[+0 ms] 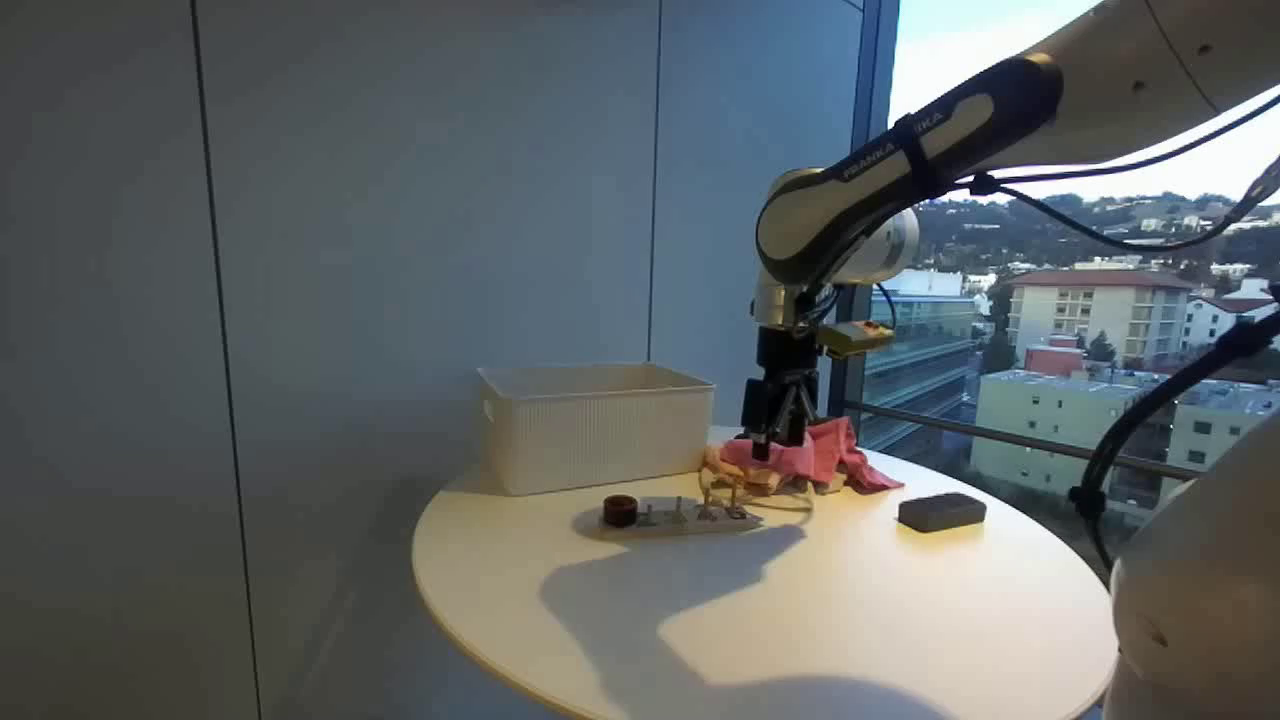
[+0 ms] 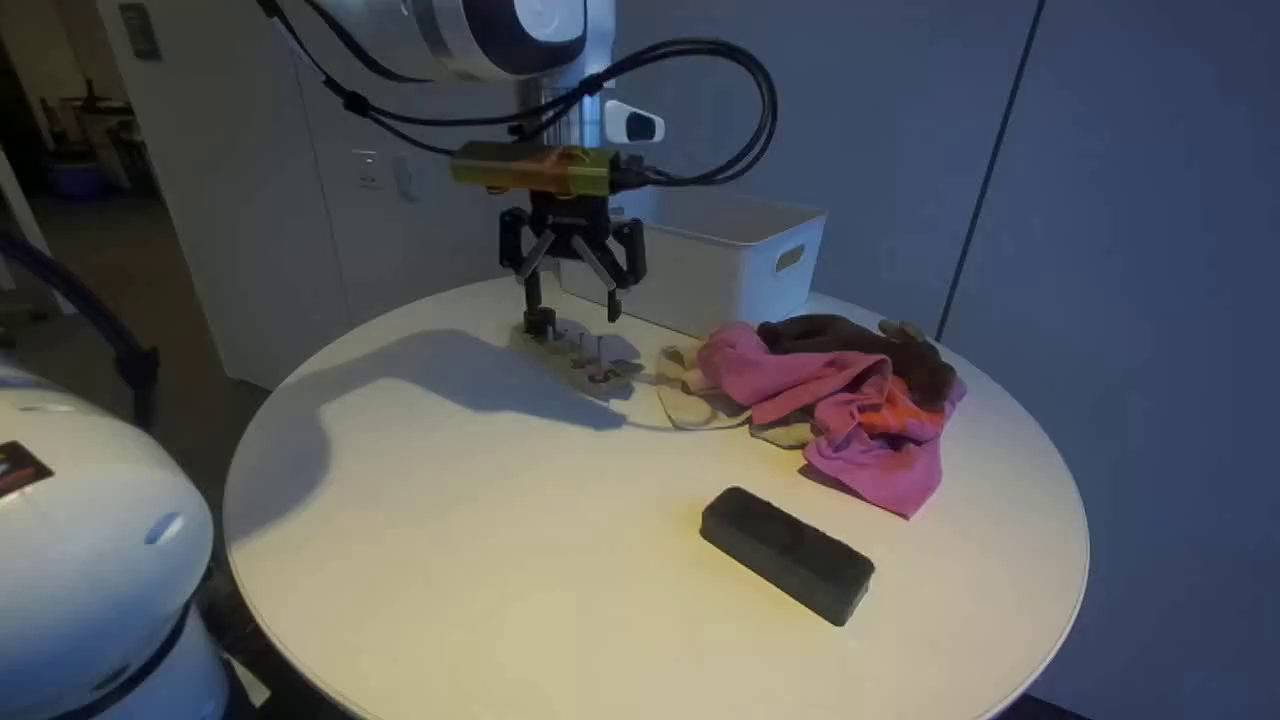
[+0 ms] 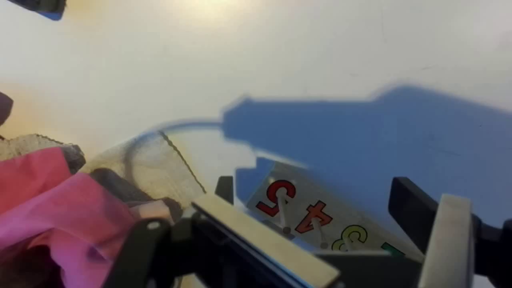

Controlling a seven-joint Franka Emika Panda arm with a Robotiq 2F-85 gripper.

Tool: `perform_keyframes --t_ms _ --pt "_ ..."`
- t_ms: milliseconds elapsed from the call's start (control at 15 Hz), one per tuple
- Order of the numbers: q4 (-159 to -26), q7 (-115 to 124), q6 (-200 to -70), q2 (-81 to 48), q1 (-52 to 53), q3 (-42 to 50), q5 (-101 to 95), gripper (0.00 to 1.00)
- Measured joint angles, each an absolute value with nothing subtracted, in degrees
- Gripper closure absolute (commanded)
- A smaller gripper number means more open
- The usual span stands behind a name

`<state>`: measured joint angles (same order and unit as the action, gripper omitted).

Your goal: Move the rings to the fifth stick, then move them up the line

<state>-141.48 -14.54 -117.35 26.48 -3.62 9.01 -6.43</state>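
Note:
A pale wooden rack (image 1: 680, 528) lies on the round table in both exterior views, its upright pegs in a row. Dark reddish-brown rings (image 1: 620, 511) sit stacked at the rack's end away from the cloth heap; in an exterior view the rings (image 2: 540, 321) appear just under one finger. From the wrist view the rings are hidden. There, the fifth stick (image 3: 282, 209) rises bare from a red 5 on the rack (image 3: 309, 187), beside a bare peg (image 3: 319, 232) at the 4. My gripper (image 2: 573, 305) hangs above the rack, jaws wide apart with nothing between them.
Behind the rack stands a white box (image 1: 600, 435). A heap of pink cloth (image 2: 800, 380) with brown and beige pieces lies close to the rack's fifth-stick end. A flat black block (image 2: 788, 555) rests nearer the table's edge. The arm's shadow falls across rack and table.

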Motion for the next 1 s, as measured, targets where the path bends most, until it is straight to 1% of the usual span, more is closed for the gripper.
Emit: perform_keyframes --t_ms 667,1000 --pt "-140.83 -15.75 -117.8 26.45 -3.36 8.92 -6.42 0.0" --pt "-138.7 -24.14 -118.57 26.08 1.01 7.49 -6.36 0.0"
